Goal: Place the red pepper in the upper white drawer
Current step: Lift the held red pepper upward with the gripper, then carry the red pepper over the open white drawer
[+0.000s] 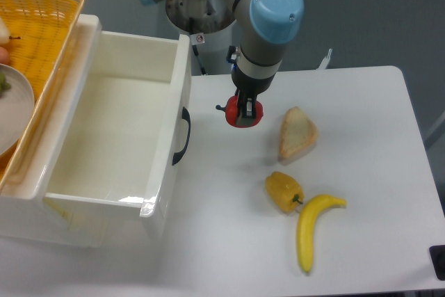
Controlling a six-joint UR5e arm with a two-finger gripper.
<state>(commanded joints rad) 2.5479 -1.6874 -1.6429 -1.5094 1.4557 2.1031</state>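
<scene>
We see bare table (229, 241) between the drawer (111, 137) and the bread (297, 133); only the drawer's front wall and handle (182, 137) stand in the way.

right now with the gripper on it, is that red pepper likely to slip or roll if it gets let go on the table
The red pepper looks round and glossy, so it may well roll if released on the table. That shiny skin could also slide between the gripper fingers if the grip is light. It looks small and probably light, so carrying it to the upper white drawer seems easy.
</scene>
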